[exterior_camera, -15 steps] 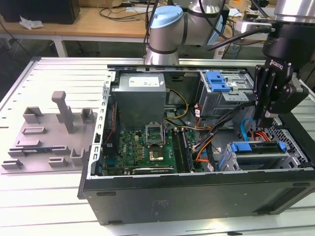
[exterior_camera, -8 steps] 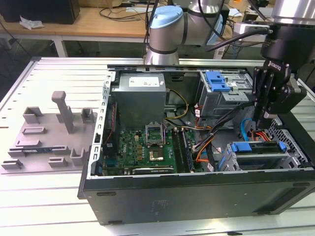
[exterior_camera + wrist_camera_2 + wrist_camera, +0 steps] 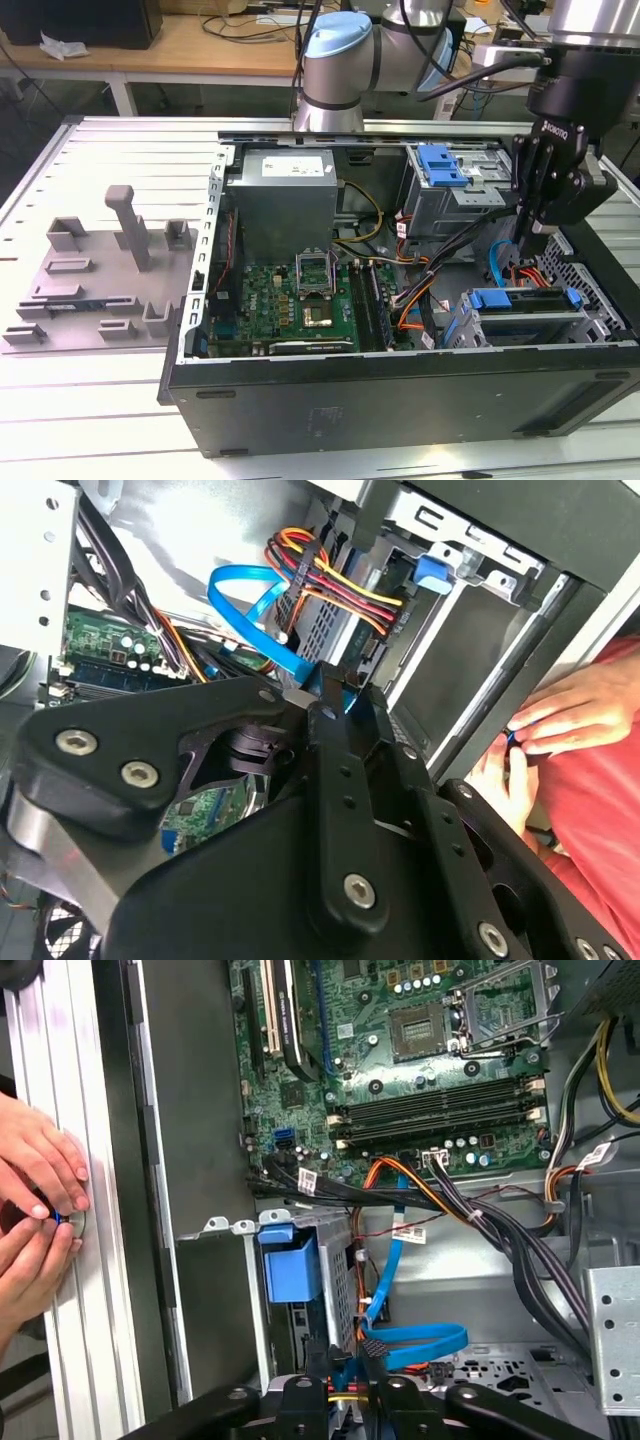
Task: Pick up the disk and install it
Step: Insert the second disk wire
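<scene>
Worktop (image 3: 90,150) at nine o'clock carries a grey fixture tray (image 3: 100,275), with no drive on it. Centre, the open computer case (image 3: 400,390) lies on its side, giving me access from above. At four o'clock the disk (image 3: 525,300) sits in its bay, blue bracket up. My gripper (image 3: 540,225) hangs just above it; its jaws are part shut.

— What carries it all?
— A pale slotted metal desk (image 3: 110,150). The open black computer case (image 3: 400,400) lies on its side directly on it, right beneath the gripper (image 3: 535,235).
— Anything else on the desk?
— A grey plastic fixture (image 3: 100,275) with upright posts, well apart from the gripper, beyond the case's left end.
</scene>
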Controlling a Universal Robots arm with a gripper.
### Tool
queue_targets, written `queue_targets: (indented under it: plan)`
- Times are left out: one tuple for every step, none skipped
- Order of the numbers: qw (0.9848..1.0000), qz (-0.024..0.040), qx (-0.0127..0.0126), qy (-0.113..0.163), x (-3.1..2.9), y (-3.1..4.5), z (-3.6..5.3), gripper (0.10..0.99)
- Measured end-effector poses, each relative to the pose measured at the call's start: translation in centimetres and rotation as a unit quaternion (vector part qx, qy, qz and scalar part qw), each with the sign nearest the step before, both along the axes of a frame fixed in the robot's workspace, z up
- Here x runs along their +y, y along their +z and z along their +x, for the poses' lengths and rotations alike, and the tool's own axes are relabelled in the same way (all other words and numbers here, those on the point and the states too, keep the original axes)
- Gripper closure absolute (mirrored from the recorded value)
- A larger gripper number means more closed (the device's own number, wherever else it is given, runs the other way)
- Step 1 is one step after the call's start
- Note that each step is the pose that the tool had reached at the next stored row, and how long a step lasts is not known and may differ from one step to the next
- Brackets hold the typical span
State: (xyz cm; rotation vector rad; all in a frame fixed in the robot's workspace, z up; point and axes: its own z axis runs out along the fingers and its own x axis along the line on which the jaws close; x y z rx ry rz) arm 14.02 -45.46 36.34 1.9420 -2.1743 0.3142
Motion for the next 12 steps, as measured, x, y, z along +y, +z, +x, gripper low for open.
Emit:
queue_targets:
  plan:
    - [1.0, -0.0006, 0.0, 0.003, 0.05, -0.01, 0.0, 0.827]
    - [1.0, -0.0018, 0.0, 0.008, 0.14, -0.05, 0.0, 0.827]
    - [0.9999, -0.0025, 0.0, 0.011, 0.19, -0.1, 0.01, 0.827]
    - [0.9999, -0.0028, 0.0, 0.012, 0.19, -0.15, 0.01, 0.827]
    - [0.9999, -0.0032, 0.0, 0.012, 0.19, -0.19, 0.0, 0.827]
    - [0.9999, -0.0034, 0.0, 0.012, 0.19, -0.25, 0.0, 0.827]
    - [0.9999, -0.0036, 0.0, 0.012, 0.19, -0.28, 0.0, 0.827]
    - [0.9999, -0.0037, 0.0, 0.012, 0.19, -0.32, 0.0, 0.827]
    - [0.9999, -0.0038, 0.0, 0.012, 0.18, -0.34, 0.0, 0.827]
    - [0.9999, -0.004, 0.0, 0.011, 0.19, -0.36, -0.01, 0.827]
    - [0.9999, -0.0045, 0.0, 0.01, 0.19, -0.37, -0.01, 0.827]
    - [0.9999, -0.0059, 0.0, 0.009, 0.2, -0.38, 0.0, 0.827]
